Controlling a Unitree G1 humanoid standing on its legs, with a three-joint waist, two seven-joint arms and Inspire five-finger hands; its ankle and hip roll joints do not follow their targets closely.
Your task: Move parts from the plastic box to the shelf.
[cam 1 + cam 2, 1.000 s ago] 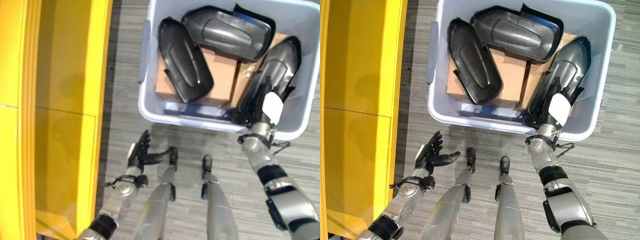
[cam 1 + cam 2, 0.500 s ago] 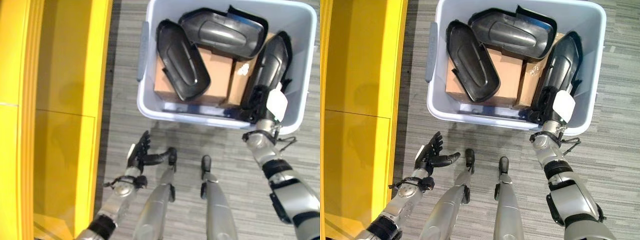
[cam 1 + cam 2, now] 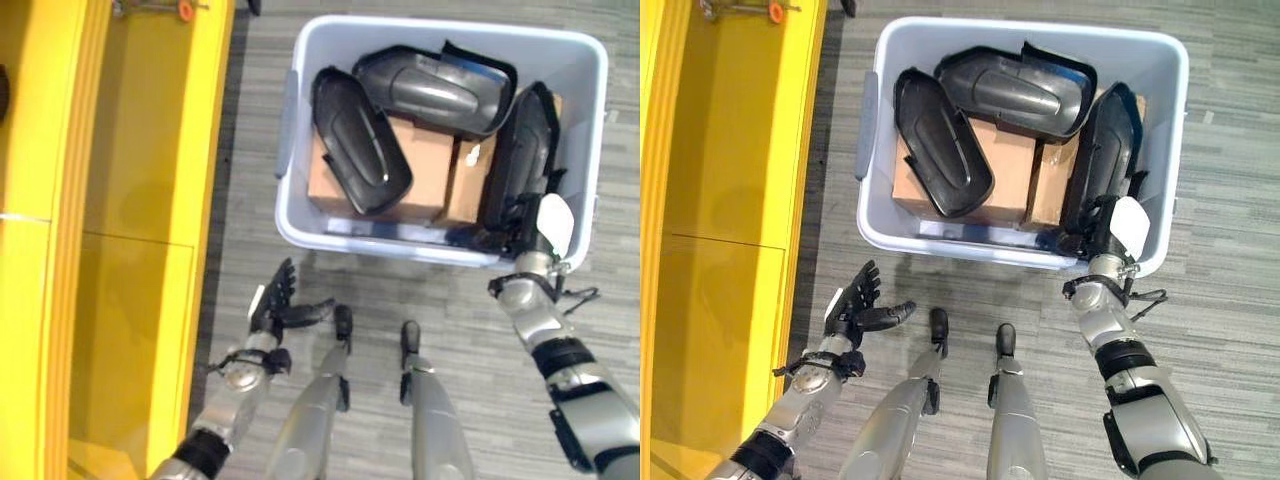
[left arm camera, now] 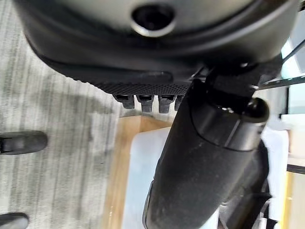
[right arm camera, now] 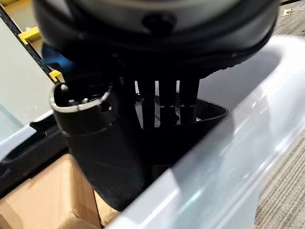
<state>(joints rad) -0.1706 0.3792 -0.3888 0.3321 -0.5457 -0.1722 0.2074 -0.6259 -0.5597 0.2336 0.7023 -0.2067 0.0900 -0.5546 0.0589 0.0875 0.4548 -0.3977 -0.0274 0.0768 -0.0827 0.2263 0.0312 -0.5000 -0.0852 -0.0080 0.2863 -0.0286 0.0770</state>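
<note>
We seem to be in a workshop or factory stockroom. A yellow metal shelf (image 3: 130, 200) runs along our left over grey striped carpet flooring (image 3: 250, 150). A pale plastic box (image 3: 300, 215) stands on that floor, holding black moulded parts (image 3: 360, 140) on brown cardboard boxes (image 3: 425, 170), as in a parts-handling area.

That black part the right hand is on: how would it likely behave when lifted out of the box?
The black shell part looks like thin moulded plastic, so probably stiff and light for its size. Long and gripped by the right hand at one end, it may swing. Its glossy surface could slip.
</note>
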